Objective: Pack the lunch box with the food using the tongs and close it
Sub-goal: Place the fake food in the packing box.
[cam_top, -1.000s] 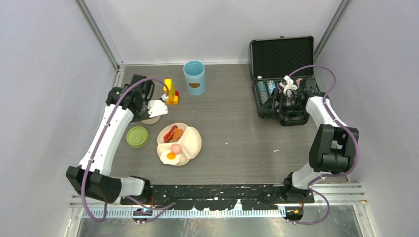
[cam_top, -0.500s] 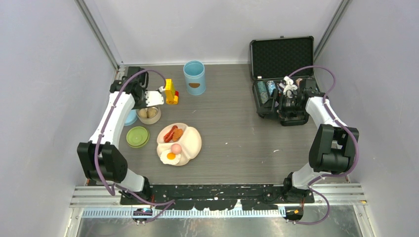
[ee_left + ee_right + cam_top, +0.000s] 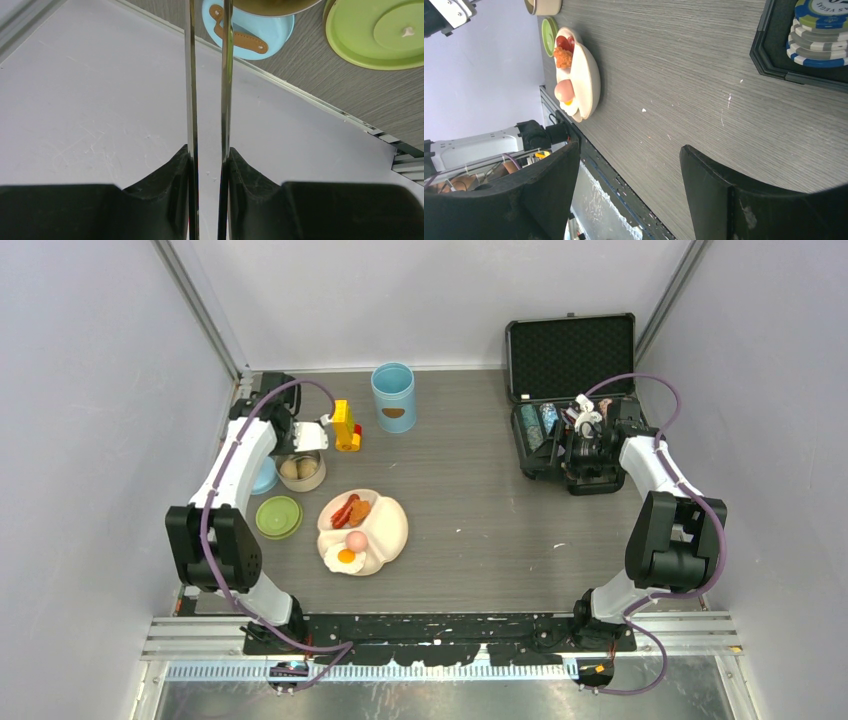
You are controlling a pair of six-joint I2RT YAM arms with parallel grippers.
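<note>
The tongs [image 3: 190, 100] are polished, mirror-bright metal. The counter [image 3: 350, 95] is matt grey wood grain. The green lid [image 3: 370, 40] looks like smooth, faintly glossy plastic; the blue lid [image 3: 277, 30] carries a leather-like brown handle [image 3: 240, 36].

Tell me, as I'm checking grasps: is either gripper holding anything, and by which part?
The left gripper pinches the tongs across both thin arms, one finger outside each; the right gripper is open, holding nothing.
</note>
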